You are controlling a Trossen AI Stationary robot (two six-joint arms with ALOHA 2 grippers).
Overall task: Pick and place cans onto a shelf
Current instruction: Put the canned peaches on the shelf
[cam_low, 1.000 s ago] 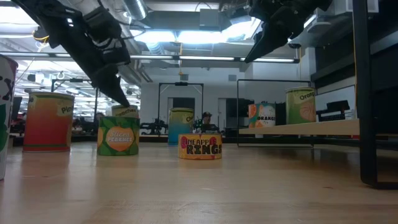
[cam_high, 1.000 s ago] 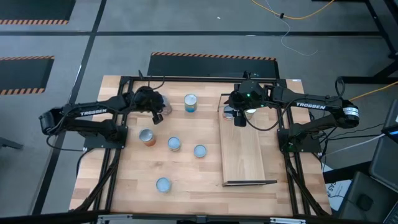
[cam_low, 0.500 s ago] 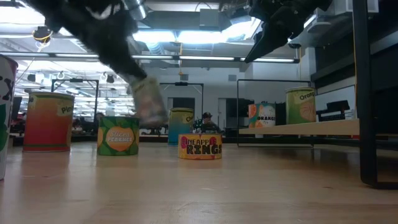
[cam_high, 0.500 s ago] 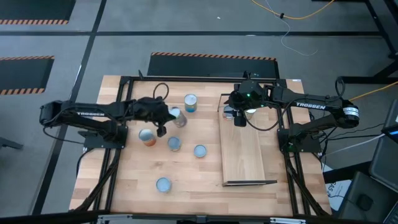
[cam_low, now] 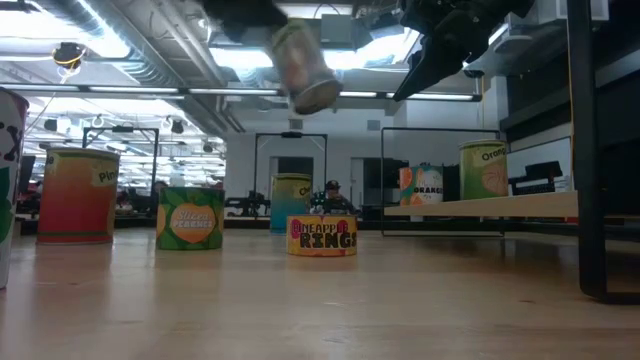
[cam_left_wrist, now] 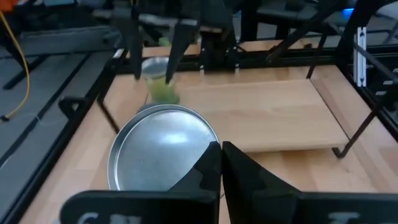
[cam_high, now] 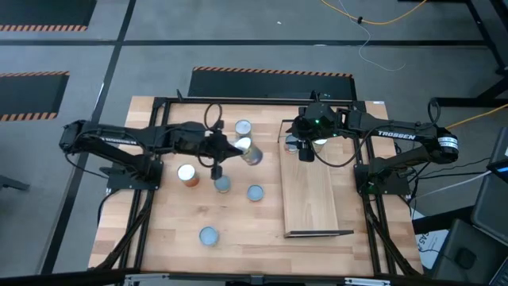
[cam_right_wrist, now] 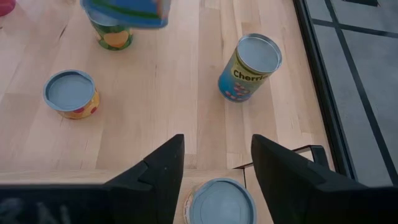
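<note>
Left pincer (cam_high: 235, 148), arm stretched toward the shelf (cam_high: 310, 191), grips a tilted can (cam_high: 249, 152) aloft; right pincer (cam_high: 305, 151) hangs open.

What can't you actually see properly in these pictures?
- Carried can, low view: its label is motion-blurred and unreadable.
- Left gripper, low view: cut off by the top edge.
- Can under the right gripper, right wrist view: cut off by the bottom edge, label unseen.

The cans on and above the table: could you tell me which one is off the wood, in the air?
The can held in the shut left gripper, tilted above the table near the shelf; every other can stands upright.
</note>
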